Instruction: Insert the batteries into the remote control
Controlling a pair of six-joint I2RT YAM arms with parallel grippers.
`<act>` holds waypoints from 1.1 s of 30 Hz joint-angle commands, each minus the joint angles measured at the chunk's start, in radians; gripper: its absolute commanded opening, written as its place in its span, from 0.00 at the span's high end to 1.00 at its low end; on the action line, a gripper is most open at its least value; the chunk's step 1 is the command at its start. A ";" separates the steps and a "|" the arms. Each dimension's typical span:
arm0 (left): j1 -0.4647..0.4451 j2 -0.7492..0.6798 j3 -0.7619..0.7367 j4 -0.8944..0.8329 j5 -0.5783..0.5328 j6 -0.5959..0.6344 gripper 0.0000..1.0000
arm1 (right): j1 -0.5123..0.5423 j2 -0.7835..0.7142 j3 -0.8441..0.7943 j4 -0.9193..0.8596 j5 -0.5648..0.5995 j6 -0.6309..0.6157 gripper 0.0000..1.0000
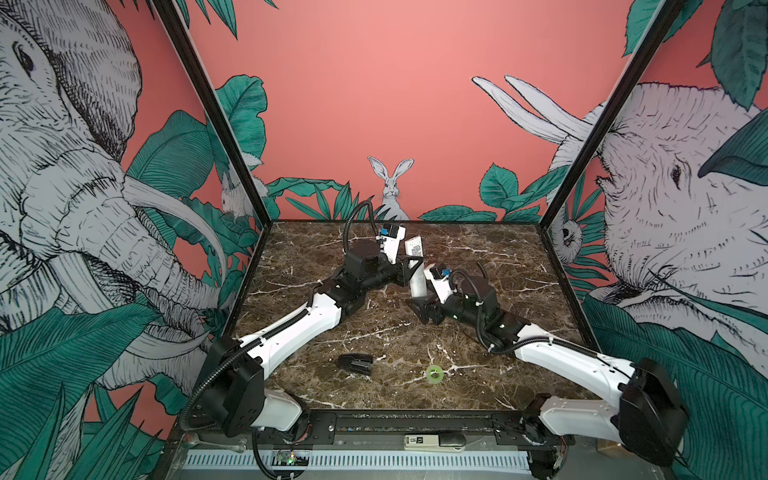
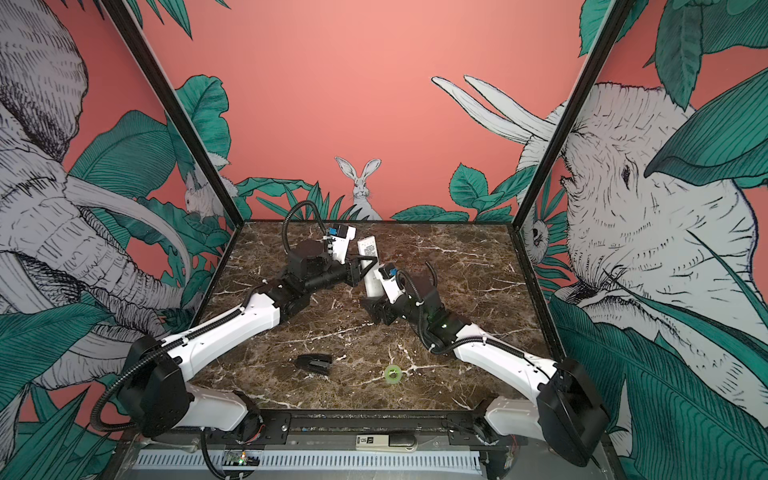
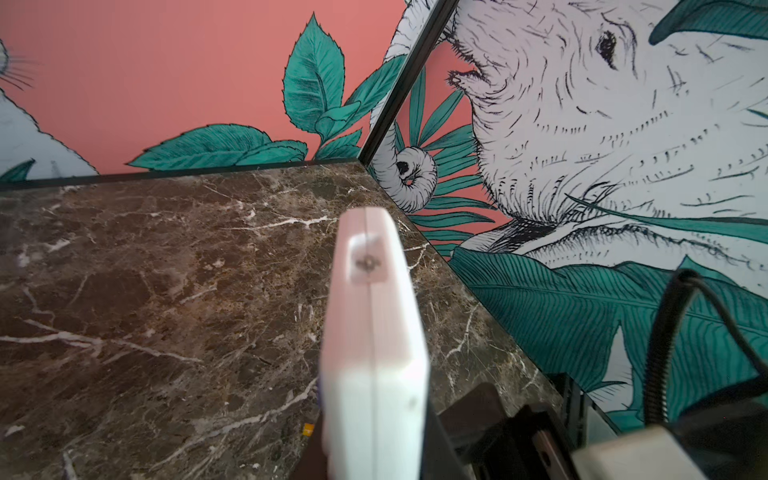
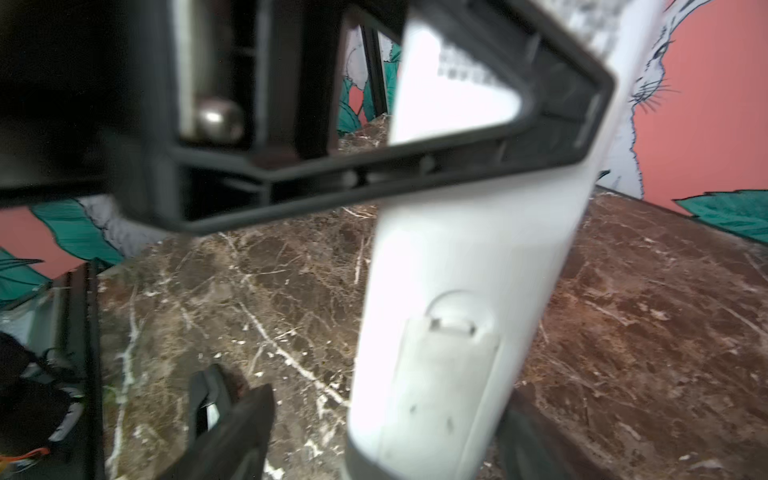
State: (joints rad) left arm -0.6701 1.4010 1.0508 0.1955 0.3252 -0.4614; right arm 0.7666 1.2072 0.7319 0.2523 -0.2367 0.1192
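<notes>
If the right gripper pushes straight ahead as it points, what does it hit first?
Probably the remote control, whose end stands between the right gripper's open jaws; beyond, the left gripper clamped on it. Depth unclear.

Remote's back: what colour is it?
The remote is plain white, with a dark-printed label near one end. The right wrist view shows it best.

Jaws of left arm (image 1: 299, 328) clamped, of right arm (image 1: 561, 359) spread.
</notes>
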 commanded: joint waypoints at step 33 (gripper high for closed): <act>0.078 -0.044 0.047 -0.224 0.410 0.017 1.00 | 0.089 -0.080 0.097 -0.263 -0.093 -0.562 0.03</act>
State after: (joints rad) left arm -0.5930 1.3922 1.0973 -0.0757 0.6853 -0.4297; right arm 0.8482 1.1194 0.8021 -0.0204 -0.3443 -0.4175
